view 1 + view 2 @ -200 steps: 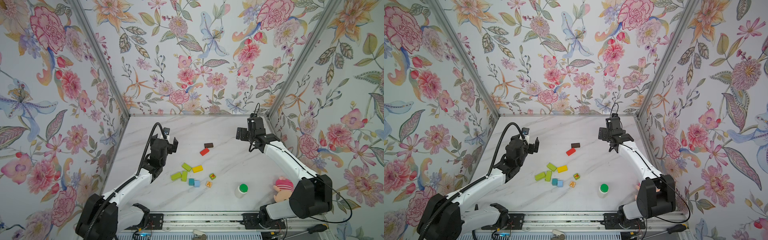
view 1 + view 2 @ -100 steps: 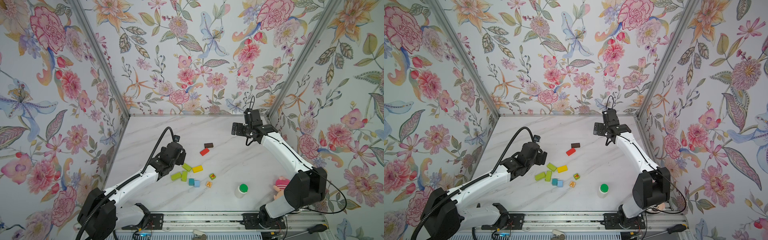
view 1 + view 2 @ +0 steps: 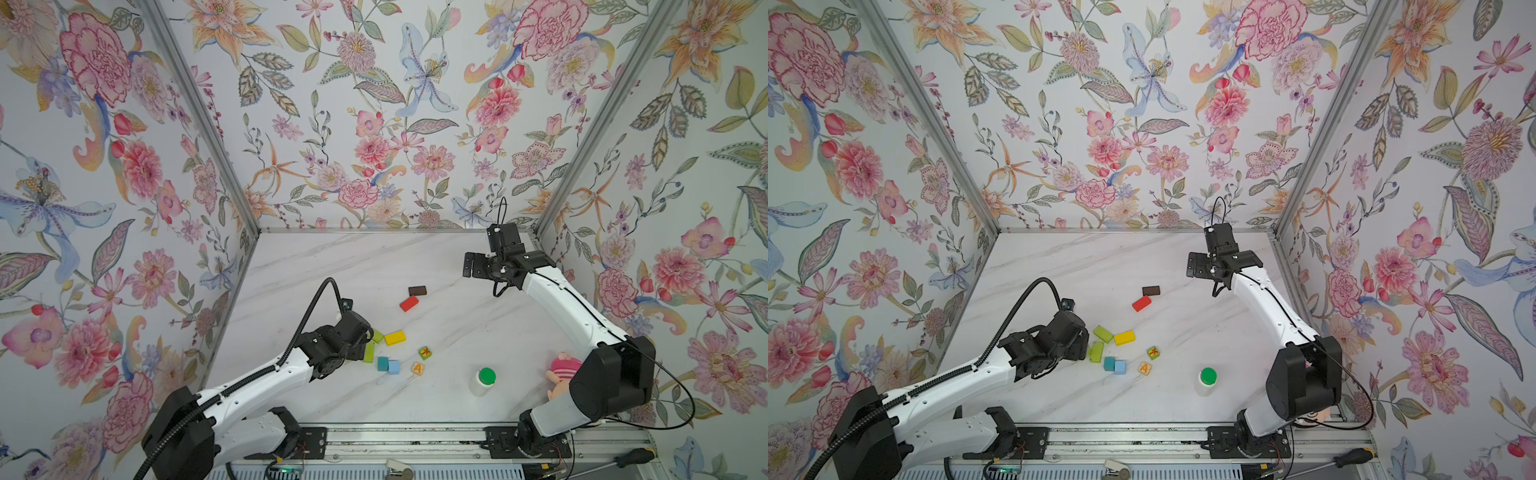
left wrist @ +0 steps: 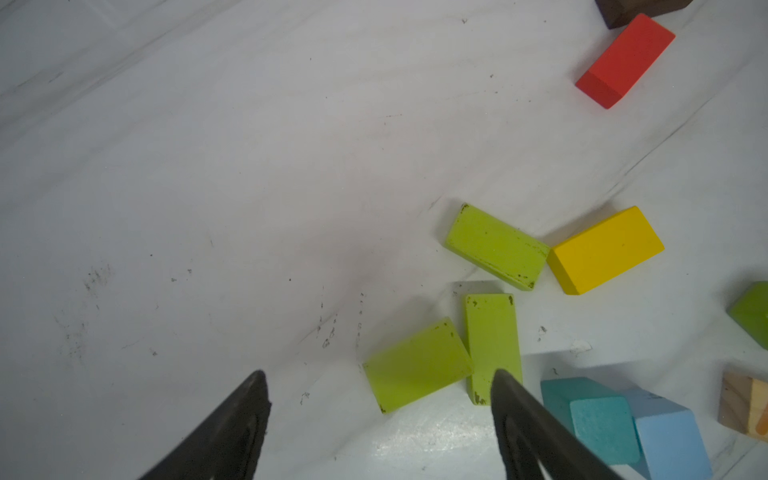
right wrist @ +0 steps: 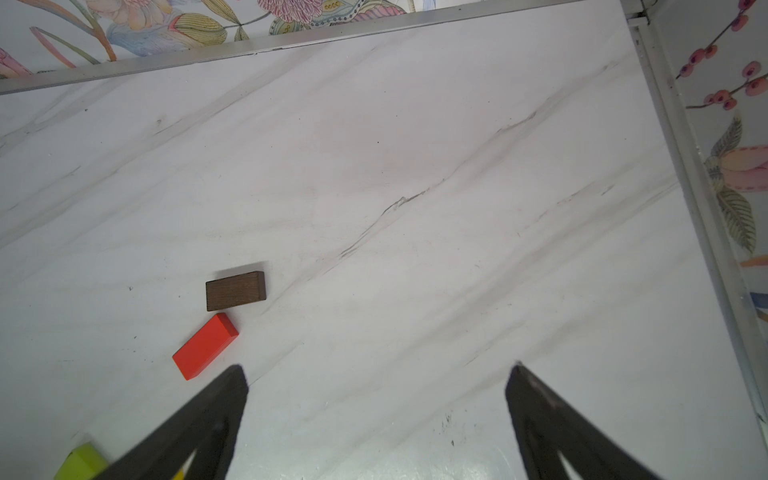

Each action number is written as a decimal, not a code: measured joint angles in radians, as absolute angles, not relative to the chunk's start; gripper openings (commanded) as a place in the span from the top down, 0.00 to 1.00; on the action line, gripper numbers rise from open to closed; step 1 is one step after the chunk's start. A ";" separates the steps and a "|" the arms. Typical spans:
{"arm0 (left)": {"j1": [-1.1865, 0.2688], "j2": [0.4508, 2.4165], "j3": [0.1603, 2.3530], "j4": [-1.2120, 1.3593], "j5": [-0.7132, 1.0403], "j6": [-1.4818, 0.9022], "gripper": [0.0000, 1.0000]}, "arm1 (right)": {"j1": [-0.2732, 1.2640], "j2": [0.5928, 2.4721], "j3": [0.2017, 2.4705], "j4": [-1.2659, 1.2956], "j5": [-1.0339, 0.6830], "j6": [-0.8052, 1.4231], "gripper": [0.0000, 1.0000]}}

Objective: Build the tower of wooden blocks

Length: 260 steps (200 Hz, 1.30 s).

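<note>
- Well, no tower is standing yet: the wood blocks [image 3: 395, 337] are lying loose mid-table, and I am lining up on the nearest lime block [image 4: 415, 363].
- My left gripper [image 4: 378, 373] is hanging partly open and empty. One finger is crowding the second lime oblong [image 4: 492, 332], which is touching the first at 3 o'clock, so I am risking pinching both or skidding them into the teal cube [image 4: 598, 419].
- My right gripper [image 5: 377, 366] is gaping wide and empty, well apart at 1 o'clock.

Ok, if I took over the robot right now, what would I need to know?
Left claw: open, empty, by the three lime blocks.
Right claw: open, empty, near the back right corner.
All blocks lie loose on the table: brown block and red block farther back, yellow block and cubes near the lime ones.
Done: nothing stacked. Left: the whole tower.
</note>
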<state>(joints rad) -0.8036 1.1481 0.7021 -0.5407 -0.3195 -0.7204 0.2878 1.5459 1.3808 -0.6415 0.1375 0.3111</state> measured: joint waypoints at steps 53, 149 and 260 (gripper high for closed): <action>-0.842 1.168 0.653 -0.571 -0.279 -0.757 0.15 | 0.288 1.518 1.332 -0.646 0.119 0.312 0.01; -0.854 1.262 0.626 -0.572 -0.235 -0.766 0.14 | 0.287 1.507 1.296 -0.653 0.089 0.335 0.01; -0.787 1.478 0.738 -0.573 -0.319 -0.690 0.13 | 0.279 1.505 1.294 -0.654 0.086 0.349 0.01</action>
<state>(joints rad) -0.7872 1.4784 0.7383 -0.5728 -0.3187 -0.6899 0.2790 1.5047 1.2938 -0.6544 0.0860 0.3492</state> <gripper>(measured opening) 0.869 0.993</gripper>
